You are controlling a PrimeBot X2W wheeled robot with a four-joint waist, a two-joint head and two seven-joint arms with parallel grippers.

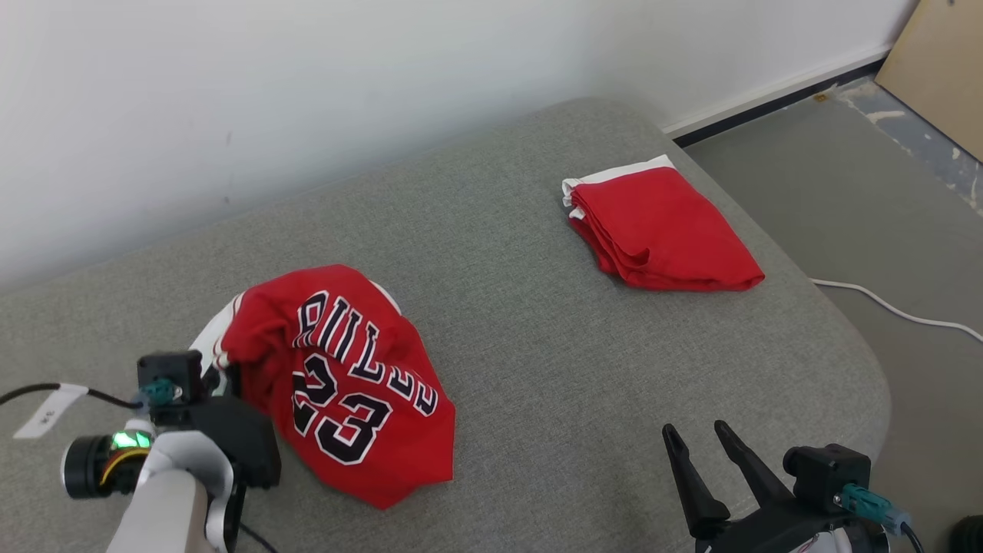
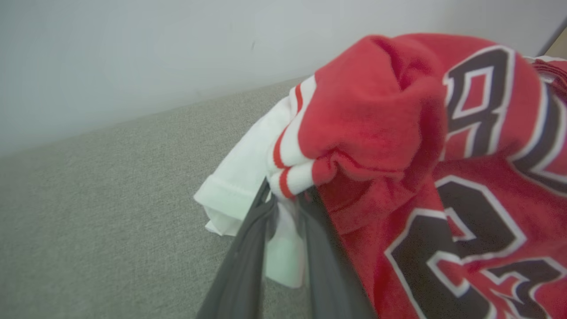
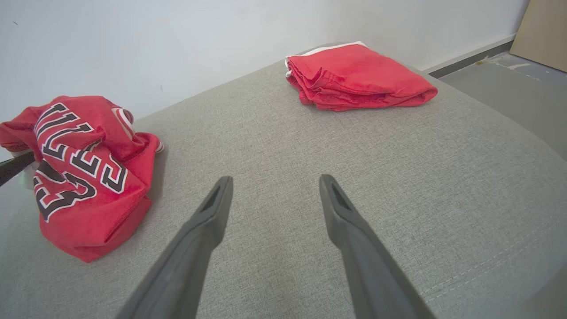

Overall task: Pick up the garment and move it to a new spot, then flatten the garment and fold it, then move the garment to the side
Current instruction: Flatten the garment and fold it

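Left end effector (image 2: 288, 195) pinching white trim of the jersey (image 1: 345, 369).
I am confirming a deep bite before lifting; right end effector (image 3: 274, 179) is hovering spread above the cushion (image 3: 421, 177).

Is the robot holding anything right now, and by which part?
The left end effector pinches the red jersey by its white striped edge; the right end effector holds nothing.

A plain white wall (image 1: 307, 92) stands behind a broad counter (image 1: 537, 346) padded in grey woven fabric, with rounded corners. To its right lies a grey floor (image 1: 845, 215), edged by a white skirting (image 1: 768, 96) over a dark strip. A white cable (image 1: 898, 311) crosses the floor, and what seems a tan board (image 1: 937, 69) leans in the corner.
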